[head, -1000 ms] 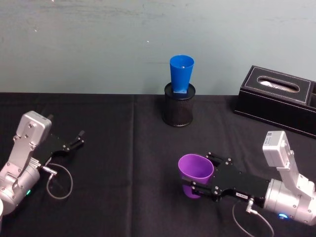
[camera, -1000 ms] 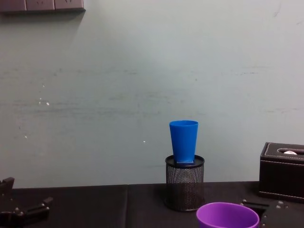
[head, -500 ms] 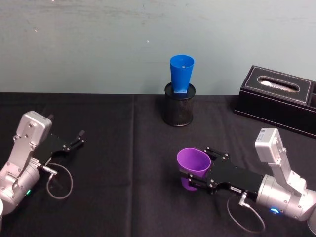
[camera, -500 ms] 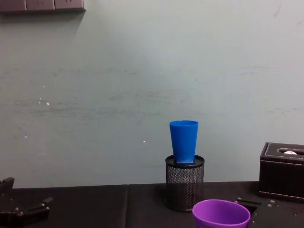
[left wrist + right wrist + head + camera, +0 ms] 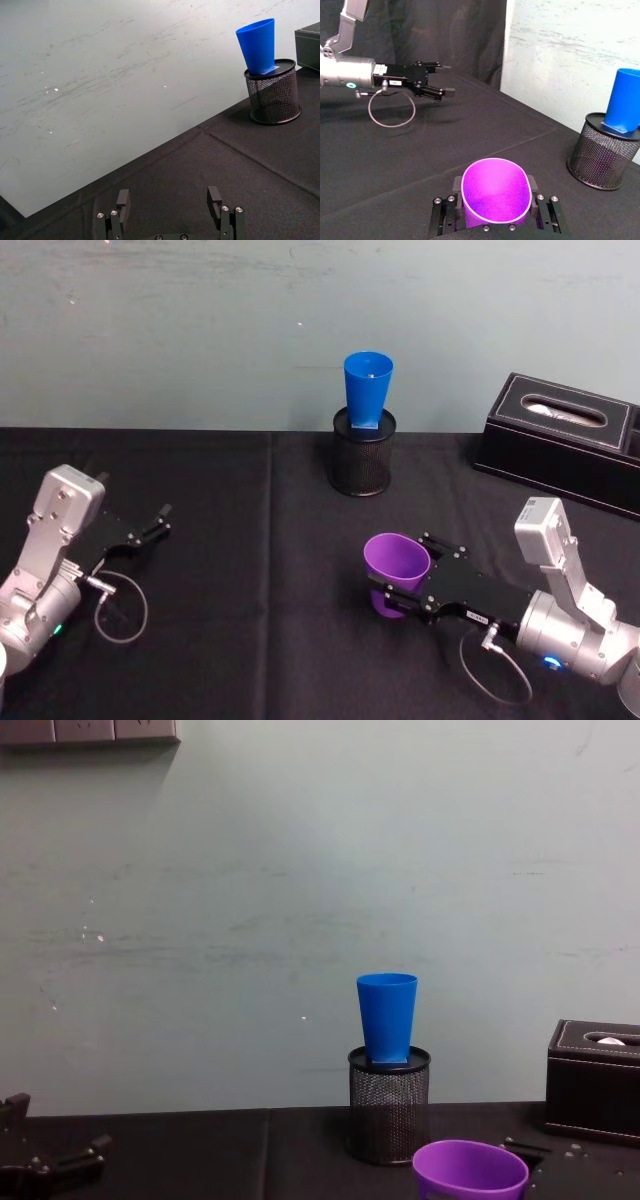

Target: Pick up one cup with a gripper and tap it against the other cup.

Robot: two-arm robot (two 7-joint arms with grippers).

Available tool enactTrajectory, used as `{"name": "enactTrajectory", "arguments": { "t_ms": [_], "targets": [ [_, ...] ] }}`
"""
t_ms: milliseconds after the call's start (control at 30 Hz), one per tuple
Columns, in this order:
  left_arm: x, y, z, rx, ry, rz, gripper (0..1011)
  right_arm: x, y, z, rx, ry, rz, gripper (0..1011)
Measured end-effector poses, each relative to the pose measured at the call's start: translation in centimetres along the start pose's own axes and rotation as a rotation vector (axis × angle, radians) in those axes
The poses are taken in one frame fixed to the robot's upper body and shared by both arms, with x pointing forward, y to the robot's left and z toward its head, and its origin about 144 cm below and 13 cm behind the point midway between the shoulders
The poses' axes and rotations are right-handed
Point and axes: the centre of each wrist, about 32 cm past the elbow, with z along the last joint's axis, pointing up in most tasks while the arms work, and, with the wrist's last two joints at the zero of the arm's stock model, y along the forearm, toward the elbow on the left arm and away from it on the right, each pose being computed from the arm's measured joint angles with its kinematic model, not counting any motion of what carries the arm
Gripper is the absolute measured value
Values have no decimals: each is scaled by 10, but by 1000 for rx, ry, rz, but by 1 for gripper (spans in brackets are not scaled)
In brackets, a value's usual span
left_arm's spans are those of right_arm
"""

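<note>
Toward the lower right of the head view, the right claw (image 5: 400, 585), black and slim-fingered on a silver wrist with a blue glow and a grey cable, was pinching the purple plastic tapered tumbler (image 5: 396, 571) by its lower body, one finger on each side. That cup stood upright with its open mouth up; whether its base touched the black-clothed desk (image 5: 250, 620) could not be told. In the right wrist view the purple tumbler (image 5: 495, 198) sat between the two black fingers (image 5: 446, 210), its rolled rim facing the camera.

Upper centre of the head view held the tall, narrow bright blue plastic tumbler (image 5: 367, 389), standing mouth up on the lid of a black wire-mesh pen holder (image 5: 362, 463) near the desk's far edge, well apart from the purple cup. In the chest view the blue tumbler (image 5: 387, 1017) rose above the purple one (image 5: 470, 1170), which showed at the lower right.

At the left edge of the head view, the left claw (image 5: 158, 524) rested low over the desk with its fingers spread, gripping nothing. A dark rectangular tissue box (image 5: 560, 440) sat at the right, against the pale wall.
</note>
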Motion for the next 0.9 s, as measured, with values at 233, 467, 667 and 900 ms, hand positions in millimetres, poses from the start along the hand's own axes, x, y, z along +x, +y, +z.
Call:
{"name": "enactTrajectory", "arguments": {
  "t_ms": [233, 467, 667, 900],
  "targets": [
    [0, 0, 0, 0, 0, 0, 1011, 0, 3, -5, 1, 16, -6, 724],
    [0, 0, 0, 0, 0, 0, 1011, 0, 6, -10, 0, 29, -10, 724],
    [0, 0, 0, 0, 0, 0, 1011, -1, 7, -15, 1, 38, -8, 724],
    [0, 0, 0, 0, 0, 0, 1011, -1, 9, -20, -5, 54, -2, 724]
  ]
}}
